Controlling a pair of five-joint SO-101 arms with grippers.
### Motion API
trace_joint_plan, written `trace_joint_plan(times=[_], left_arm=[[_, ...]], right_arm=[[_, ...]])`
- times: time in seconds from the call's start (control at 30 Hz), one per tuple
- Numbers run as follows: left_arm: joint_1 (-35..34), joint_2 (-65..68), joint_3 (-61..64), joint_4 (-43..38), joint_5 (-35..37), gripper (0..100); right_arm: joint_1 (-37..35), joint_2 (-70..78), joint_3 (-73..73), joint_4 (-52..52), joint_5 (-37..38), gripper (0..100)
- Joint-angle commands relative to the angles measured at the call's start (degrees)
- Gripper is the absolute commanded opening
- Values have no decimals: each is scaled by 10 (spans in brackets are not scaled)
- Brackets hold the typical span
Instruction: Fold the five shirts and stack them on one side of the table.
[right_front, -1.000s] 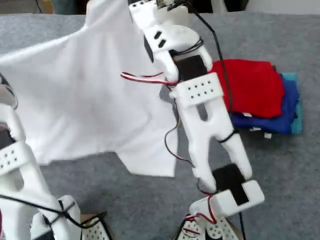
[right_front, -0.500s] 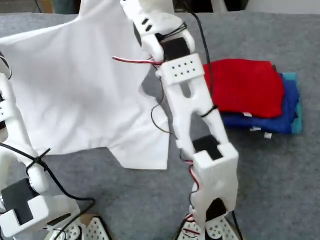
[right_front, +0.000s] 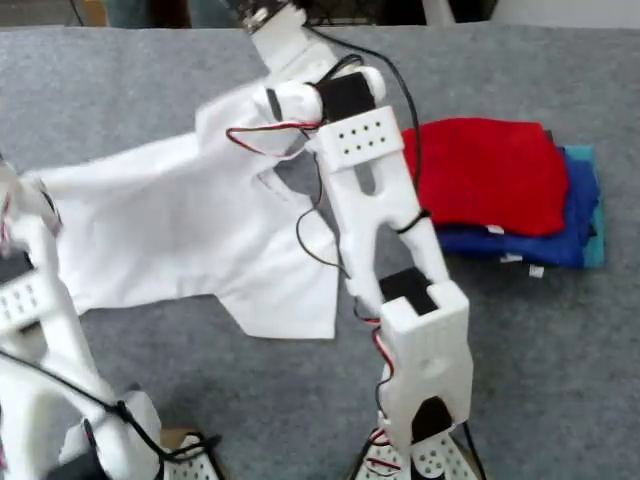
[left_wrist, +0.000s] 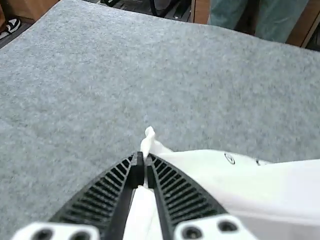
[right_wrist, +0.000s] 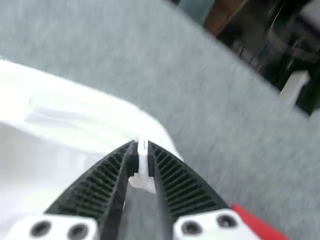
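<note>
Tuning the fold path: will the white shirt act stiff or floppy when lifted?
Probably very floppy: the white shirt bunches and creases between the two grips instead of lying flat. Likely light too, since the left hand and right hand each hold it by just a thin pinch of edge. Its lower part may drag on the grey table.

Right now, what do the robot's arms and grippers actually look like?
The right arm and left arm are white plastic segments with black motor blocks, trailed by black cables and red-and-white wires. The right arm carries a plate dotted with small holes. The left gripper and right gripper have black ribbed fingers tapering to tips, on white bases with screw holes.
</note>
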Motion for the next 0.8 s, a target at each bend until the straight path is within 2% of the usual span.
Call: trace_joint_plan(times=[0.0, 0.07, 0.2, 0.33, 0.47, 0.63, 0.77], left_arm=[[-15, -116, 111, 2, -26, 29], [-35, -153, 171, -18, -27, 29], [-73, -176, 284, -127, -29, 29], [-76, -163, 340, -204, -31, 30], [-80, -134, 322, -197, -57, 30], [-94, -79, 296, -192, -57, 29], [-84, -63, 241, -97, -57, 29]], right_arm=[[-8, -48, -31, 78, 4, 13], [-9, -62, -31, 124, 4, 13], [-30, -80, -30, 208, 2, 13], [-59, -83, 21, 219, -49, 13], [-69, -85, 108, 192, -69, 13], [-80, -140, 236, 181, -86, 13], [-69, -221, 374, 126, -94, 13]])
